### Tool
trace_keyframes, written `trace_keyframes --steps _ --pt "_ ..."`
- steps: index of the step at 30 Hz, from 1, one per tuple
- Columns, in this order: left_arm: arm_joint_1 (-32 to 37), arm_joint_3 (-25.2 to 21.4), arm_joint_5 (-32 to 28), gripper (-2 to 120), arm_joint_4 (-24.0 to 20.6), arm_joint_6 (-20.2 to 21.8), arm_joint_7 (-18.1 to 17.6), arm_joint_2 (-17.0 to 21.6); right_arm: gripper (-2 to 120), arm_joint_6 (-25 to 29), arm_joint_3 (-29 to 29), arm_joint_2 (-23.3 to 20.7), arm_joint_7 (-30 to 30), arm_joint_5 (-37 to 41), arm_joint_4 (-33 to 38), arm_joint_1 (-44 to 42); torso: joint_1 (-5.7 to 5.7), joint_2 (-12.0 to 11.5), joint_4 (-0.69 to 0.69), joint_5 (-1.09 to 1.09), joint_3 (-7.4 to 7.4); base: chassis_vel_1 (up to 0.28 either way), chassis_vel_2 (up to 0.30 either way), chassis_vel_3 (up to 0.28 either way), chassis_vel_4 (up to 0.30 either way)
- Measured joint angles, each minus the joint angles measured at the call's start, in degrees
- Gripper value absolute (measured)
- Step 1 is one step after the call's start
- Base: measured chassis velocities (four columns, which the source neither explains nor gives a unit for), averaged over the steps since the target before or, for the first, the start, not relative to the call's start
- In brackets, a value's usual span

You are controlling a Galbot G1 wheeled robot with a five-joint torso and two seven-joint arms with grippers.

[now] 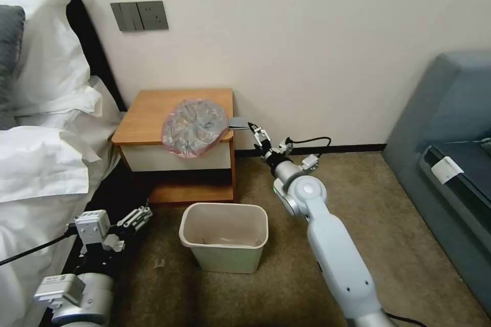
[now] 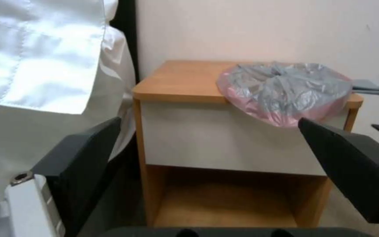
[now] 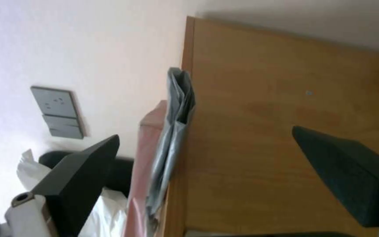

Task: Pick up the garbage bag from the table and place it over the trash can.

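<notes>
The garbage bag (image 1: 195,126) lies crumpled on the front right part of the table (image 1: 148,112), its pinkish edge hanging over the front lip of the surface and down onto the white drawer front (image 1: 174,157). A flat grey folded piece (image 1: 238,122) sticks out past the right edge of the surface. No brand or writing on any of these can be read; small tags on the left arm are too small to read.

The right gripper (image 1: 251,125) is raised beside the table's right edge, just by that grey piece, with its fingers (image 3: 82,171) spread and holding nothing. The left gripper (image 1: 146,210) is held well above the floor beside the bed (image 1: 36,163), facing the table front, its fingers (image 2: 82,158) also spread and empty.

The trash can (image 1: 224,237) stands upright on the carpet in front of the table, between the 2 arms, with open floor to its right. A grey sofa (image 1: 445,127) sits well apart at the right.
</notes>
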Motion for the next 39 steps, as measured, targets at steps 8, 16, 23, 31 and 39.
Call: trace_keyframes --steps 8,16,23,31,39 --pt "0.8 0.3 1.1 100 -0.5 -0.7 0.4 -1.0 100 -0.1 -0.7 0.9 -3.1 -1.9 -6.7 5.1 0.0 0.0 0.0 0.01 0.0 0.0 0.0 0.0 0.0" --pt "0.4 0.5 1.1 100 -0.2 -0.9 0.4 -1.2 70 0.2 -1.7 0.6 -3.1 -1.8 -8.1 7.0 0.0 0.0 0.0 0.01 0.0 0.0 0.0 0.0 0.0" --pt "0.1 0.4 1.0 100 0.1 -0.9 0.4 -1.1 46 0.4 -2.1 0.5 -2.3 -1.9 -7.6 7.2 0.0 0.0 0.0 0.01 0.0 0.0 0.0 0.0 0.0" --pt "0.3 0.1 0.9 100 -0.1 -0.9 0.4 -1.1 18 0.9 -2.6 0.7 -1.4 -2.0 -7.2 7.3 0.0 0.0 0.0 0.01 0.0 0.0 0.0 0.0 0.0" --pt "0.5 -0.2 1.2 100 0.0 -1.4 0.4 -1.2 0 2.2 -3.8 -1.4 3.2 -1.3 -0.1 4.6 0.0 0.0 0.0 0.01 0.0 0.0 0.0 0.0 0.0"
